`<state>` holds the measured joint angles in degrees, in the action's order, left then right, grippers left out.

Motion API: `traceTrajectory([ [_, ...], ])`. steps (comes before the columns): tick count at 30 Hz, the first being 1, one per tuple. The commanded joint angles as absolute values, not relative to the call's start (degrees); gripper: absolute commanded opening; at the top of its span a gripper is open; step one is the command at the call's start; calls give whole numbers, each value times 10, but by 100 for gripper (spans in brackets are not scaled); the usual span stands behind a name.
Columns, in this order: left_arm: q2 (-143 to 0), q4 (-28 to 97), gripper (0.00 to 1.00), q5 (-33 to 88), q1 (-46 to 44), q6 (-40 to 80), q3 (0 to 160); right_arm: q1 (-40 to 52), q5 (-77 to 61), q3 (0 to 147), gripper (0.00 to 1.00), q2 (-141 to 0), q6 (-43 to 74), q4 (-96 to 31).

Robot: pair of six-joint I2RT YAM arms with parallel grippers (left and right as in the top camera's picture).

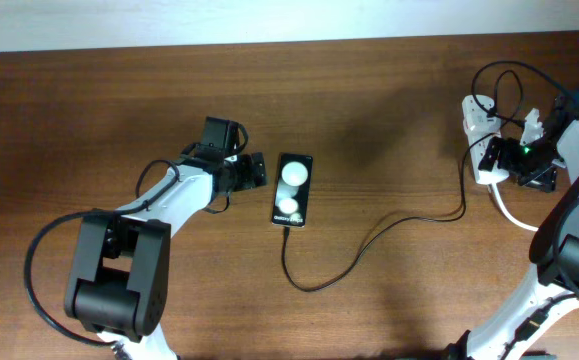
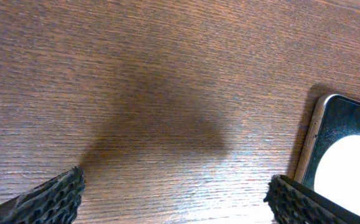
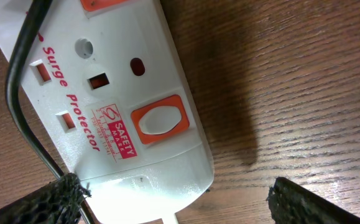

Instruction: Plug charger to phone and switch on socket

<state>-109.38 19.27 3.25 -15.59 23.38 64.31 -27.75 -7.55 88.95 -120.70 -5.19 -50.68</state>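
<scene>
Phone (image 1: 292,189) and left hand (image 1: 258,170) sit side by side on the bench (image 1: 399,100). That hand is spread wide open and holds nothing. In its wrist view the left hand (image 2: 180,205) shows only bare wood grain between the two ribbed black fingers (image 2: 49,199), with one corner of the phone (image 2: 344,155) and a bright white round patch on its face at the inner finger. Whether that finger touches the phone cannot be told. Seen from overhead, the phone lies flat, face up, with two white round blobs on it and its long sides running roughly away from the robot. The charger (image 1: 429,218), a thin black cable, meets the phone's near short end, loops toward the robot, then snakes across the bench away from the phone to the socket (image 1: 477,125). Whether its tip is seated in the phone is too small to make out. The right hand (image 1: 514,160) hangs well apart from the phone, over the socket, and it too is fully open and empty. In its wrist view the right hand (image 3: 180,205) has the rounded end of the socket (image 3: 124,93) lying under the gap between its fingers. There a white rocker switch (image 3: 158,119) in an orange surround faces up, next to a red safety label and the red words "Surge Protector". A black cable (image 3: 18,93) crosses that strip's edge. A thick white cord (image 1: 509,212) curves out from the socket on the side away from the phone.
</scene>
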Motion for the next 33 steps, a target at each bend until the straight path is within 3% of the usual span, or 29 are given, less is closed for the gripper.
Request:
traceTrajectory([
  [1, -1122, 207, 99, 42, -152, 239, 620, -277, -55, 889, 99, -1219, -58, -505],
  [7, -1074, 207, 99, 13, -158, 239, 620, -277, -55, 889, 99, -1219, -58, -505],
  [12, -984, 209, 99, -115, -157, 239, 620, -277, -55, 889, 99, -1219, -58, -505],
  [15, -963, 350, 99, -64, -157, 239, 620, -277, -55, 889, 99, -1219, -58, -505],
  [19, -964, 373, 99, -51, -158, 239, 602, -277, -55, 889, 99, -1219, -58, -505],
  [28, -962, 210, 99, -46, -158, 239, 476, -277, -55, 889, 99, -1219, -58, -505],
  [33, -947, 135, 99, 14, -158, 149, 441, -277, -55, 889, 99, -1219, -58, -505],
])
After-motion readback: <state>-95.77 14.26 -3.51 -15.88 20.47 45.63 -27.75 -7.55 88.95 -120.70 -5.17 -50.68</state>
